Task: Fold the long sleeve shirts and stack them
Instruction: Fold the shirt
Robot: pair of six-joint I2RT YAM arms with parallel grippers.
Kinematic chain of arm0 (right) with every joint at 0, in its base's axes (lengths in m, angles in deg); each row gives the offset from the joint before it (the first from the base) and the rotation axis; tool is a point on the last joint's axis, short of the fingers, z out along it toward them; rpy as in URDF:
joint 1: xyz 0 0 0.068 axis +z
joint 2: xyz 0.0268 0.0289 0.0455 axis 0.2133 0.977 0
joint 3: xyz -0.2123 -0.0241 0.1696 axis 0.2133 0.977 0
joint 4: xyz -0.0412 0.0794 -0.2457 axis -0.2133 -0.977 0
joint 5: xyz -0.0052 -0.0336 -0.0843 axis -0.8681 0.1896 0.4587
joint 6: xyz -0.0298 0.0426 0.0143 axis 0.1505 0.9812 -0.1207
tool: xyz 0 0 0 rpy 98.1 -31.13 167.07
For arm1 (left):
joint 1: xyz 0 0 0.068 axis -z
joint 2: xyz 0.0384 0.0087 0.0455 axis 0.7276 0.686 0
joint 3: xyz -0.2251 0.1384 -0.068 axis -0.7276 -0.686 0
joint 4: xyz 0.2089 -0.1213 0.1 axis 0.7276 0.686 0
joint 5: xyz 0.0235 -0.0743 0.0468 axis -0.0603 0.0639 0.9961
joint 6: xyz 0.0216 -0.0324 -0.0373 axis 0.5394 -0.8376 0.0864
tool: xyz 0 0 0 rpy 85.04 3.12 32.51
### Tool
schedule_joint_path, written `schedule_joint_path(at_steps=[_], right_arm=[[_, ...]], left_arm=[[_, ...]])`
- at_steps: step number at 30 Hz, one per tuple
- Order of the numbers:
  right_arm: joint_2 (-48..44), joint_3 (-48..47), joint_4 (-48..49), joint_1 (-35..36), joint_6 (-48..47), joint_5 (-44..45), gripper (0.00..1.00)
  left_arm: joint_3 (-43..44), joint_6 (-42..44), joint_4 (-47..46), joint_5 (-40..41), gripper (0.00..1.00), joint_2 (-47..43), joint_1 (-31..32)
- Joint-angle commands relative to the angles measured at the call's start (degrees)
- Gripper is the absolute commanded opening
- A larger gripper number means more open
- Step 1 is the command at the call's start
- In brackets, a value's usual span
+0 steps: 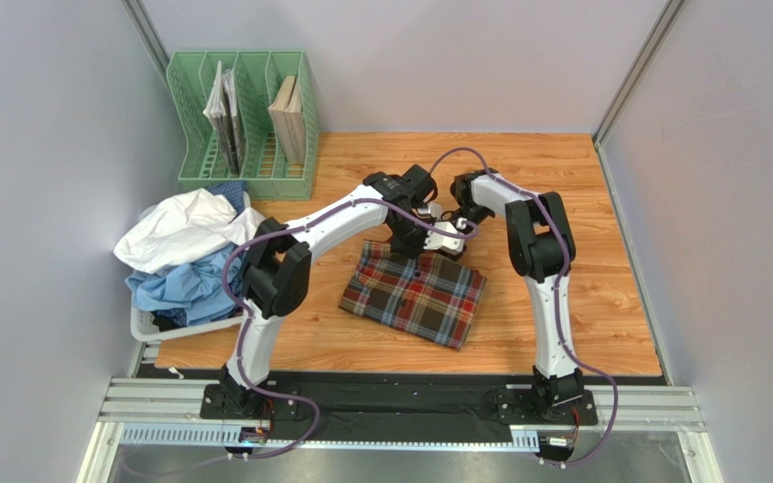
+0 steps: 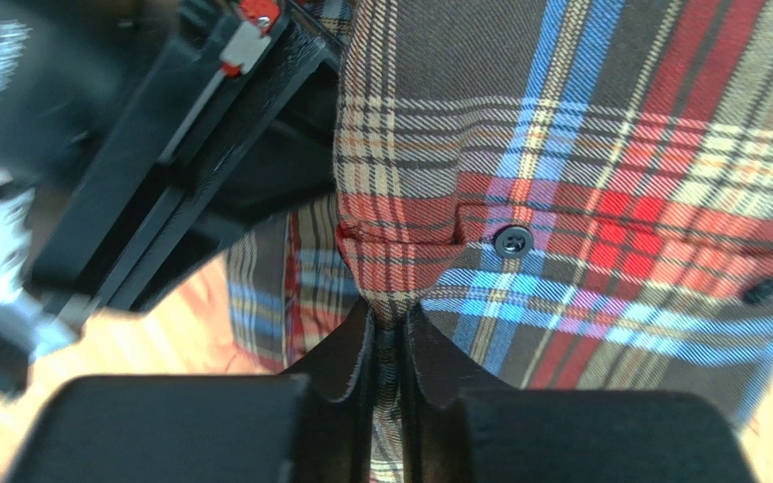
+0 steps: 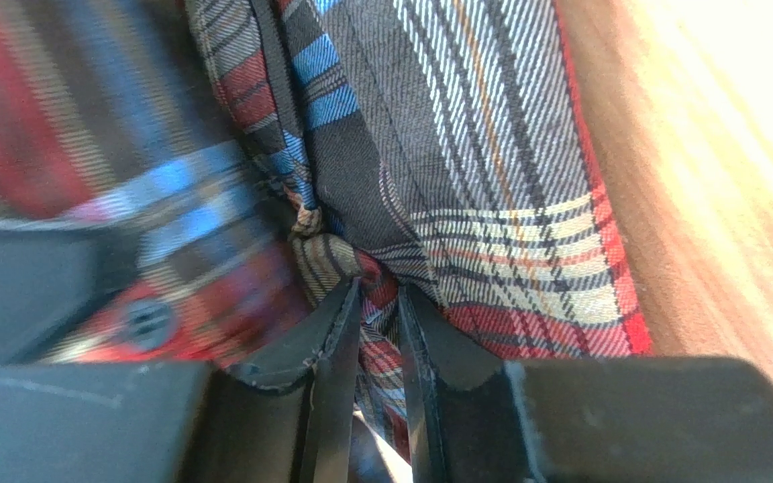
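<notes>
From above, the tartan shirt (image 1: 416, 294) lies folded into a rough rectangle at the middle of the table (image 1: 612, 312). Both arms reach in to its far edge, the left gripper (image 1: 413, 245) and right gripper (image 1: 452, 237) close together there. That edge is likely to be lifted as one, so the fold stays even. A white shirt (image 1: 184, 226) and a blue shirt (image 1: 174, 287) sit heaped in a basket (image 1: 149, 330) at the left, apparently waiting their turn. A green rack (image 1: 244, 121) stands behind them.

In the left wrist view, the left gripper (image 2: 389, 324) has its fingers pressed together on a ridge of the tartan shirt (image 2: 602, 191), beside a dark button (image 2: 513, 240). The cloth hangs taut from the pinch. Pale lettering on the black housing at upper left is too blurred to read.

In the right wrist view, the right gripper (image 3: 378, 307) has a bunched fold of the tartan shirt (image 3: 481, 151) between partly open fingers, at the hem next to bare table (image 3: 713, 161). No brand or label shows on the cloth
</notes>
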Motion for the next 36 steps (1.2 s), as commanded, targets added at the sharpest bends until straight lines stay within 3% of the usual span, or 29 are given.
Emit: schedule_joint_path(at_steps=[1, 4, 7, 8, 9, 10, 14, 18, 21, 22, 24, 28, 32, 36], right_arm=[[-2.56, -2.73, -0.72, 0.26, -1.27, 2.25, 0.27], [-4.76, -4.05, -1.59, -0.53, -0.74, 4.53, 0.3], [-7.66, -5.63, -2.56, -2.02, -0.13, 6.29, 0.31], [-8.8, -6.33, -2.56, -2.55, 0.05, 6.47, 0.31], [-9.25, -6.69, -2.48, -3.08, 0.31, 6.65, 0.31], [-9.51, -6.87, -2.48, -4.13, 0.75, 6.48, 0.31], [-9.6, -6.34, -1.25, -5.81, 2.25, 7.0, 0.31], [-9.87, -4.76, 2.0, -6.07, 4.62, 8.5, 0.38], [-10.39, -4.85, 1.66, -7.83, 5.5, 6.4, 0.65], [-11.44, -4.67, 0.78, -8.44, 5.33, 4.13, 0.87], [-12.59, -4.32, -0.54, -8.36, 5.06, 2.01, 0.98], [-14.7, -3.44, -1.16, -6.0, 5.32, -0.56, 1.0], [-14.0, -1.43, 1.83, -1.6, 4.89, 10.66, 1.0], [-11.46, 0.94, 3.32, 1.48, 1.55, 14.65, 1.0]], left_arm=[[0.75, 3.23, -4.19, -0.22, 0.17, 2.14, -0.24], [-3.29, 5.34, -3.93, -0.13, 0.24, 1.09, -0.24], [-6.98, 5.53, -5.33, 1.54, 0.48, -2.32, -0.59], [-7.42, 4.22, -6.21, 1.46, 0.52, -3.73, -0.77], [-7.17, -0.23, -6.65, 0.76, 0.7, -7.22, -1.12], [-6.9, -3.15, -6.65, 0.06, 0.73, -9.09, -2.08], [-9.79, -15.2, -5.87, -1.88, 0.75, -19.63, -3.93], [-20.85, -22.25, -3.06, -7.31, 0.77, -28.34, -3.84], [-25.07, -25.32, -0.94, -8.47, 0.72, -28.44, -3.93], [-26.05, -26.02, -1.03, -9.0, 0.7, -28.44, -3.93], [-28.85, -28.83, -2.69, -10.49, 0.7, -29.14, -3.93], [-33.17, -31.21, -6.04, -12.87, 0.7, -31.08, -4.19], [-33.97, -32.27, -6.92, -14.1, 0.71, -32.13, -5.51], [-33.8, -32.98, -7.09, -17.17, 0.72, -33.18, -9.2]])
